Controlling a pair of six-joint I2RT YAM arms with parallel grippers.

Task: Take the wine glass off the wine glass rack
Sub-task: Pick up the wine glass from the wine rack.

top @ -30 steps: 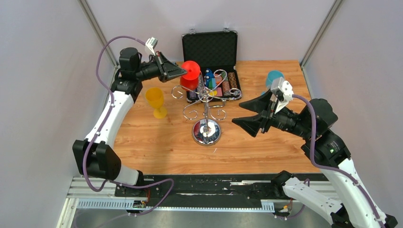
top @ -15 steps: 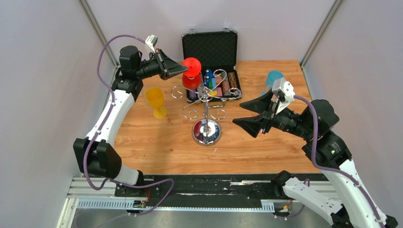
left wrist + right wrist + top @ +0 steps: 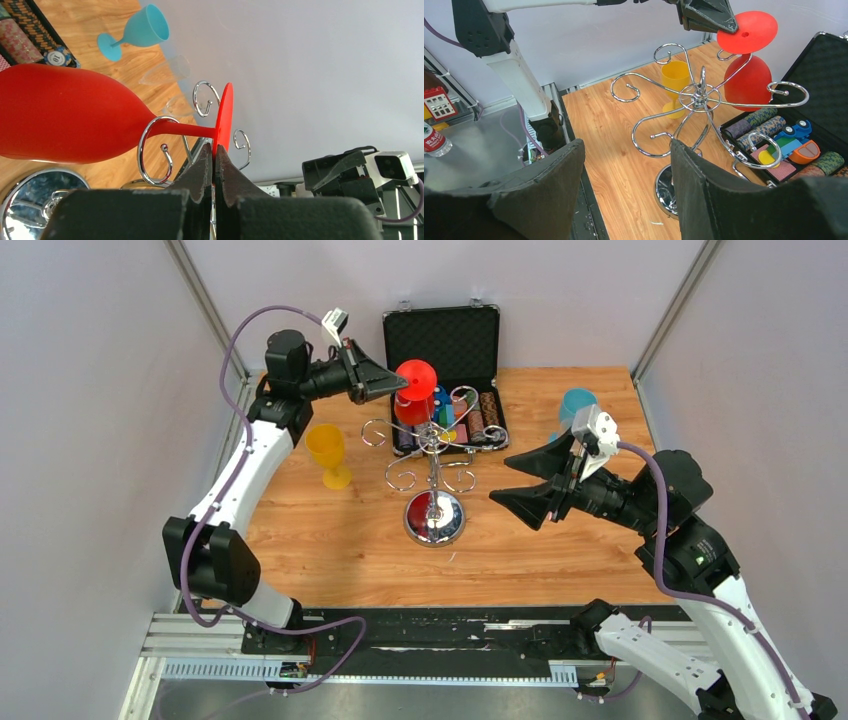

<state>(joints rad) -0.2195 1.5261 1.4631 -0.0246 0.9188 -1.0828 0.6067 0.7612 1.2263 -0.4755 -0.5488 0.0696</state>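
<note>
Pale grey walls close in a wooden bench (image 3: 330,540), with the two arms reaching in from its near edge. In the middle of the bench stands the wine glass rack (image 3: 434,517), its mirrored round base flat on the wood, a thin pole rising to a crown of curled wire arms.

The red wine glass (image 3: 413,406) hangs on the far-left side of that crown, bowl down and foot up. From the left wrist its stem runs through one of the curled wire loops, the bowl on one side of the loop and the flat red foot on the other. The left gripper (image 3: 398,388) comes in high from the left, its tips pressed together on the rim of that foot, so that the thin disc is pinched edge-on between them.

The right gripper (image 3: 502,483) hangs to the right of the rack, apart from it, and points towards it. Its fingers (image 3: 549,185) are spread wide and hold nothing; its own camera looks between them at the rack and the red glass beyond.

A yellow glass (image 3: 327,451) stands upright on the bench left of the rack, below the left arm. A blue glass (image 3: 576,402) stands near the far right edge. Behind the rack a black case (image 3: 440,335) lies open, lid propped up against the back wall, with stacks of chips (image 3: 758,120) and a few small coloured pieces in its tray.
</note>
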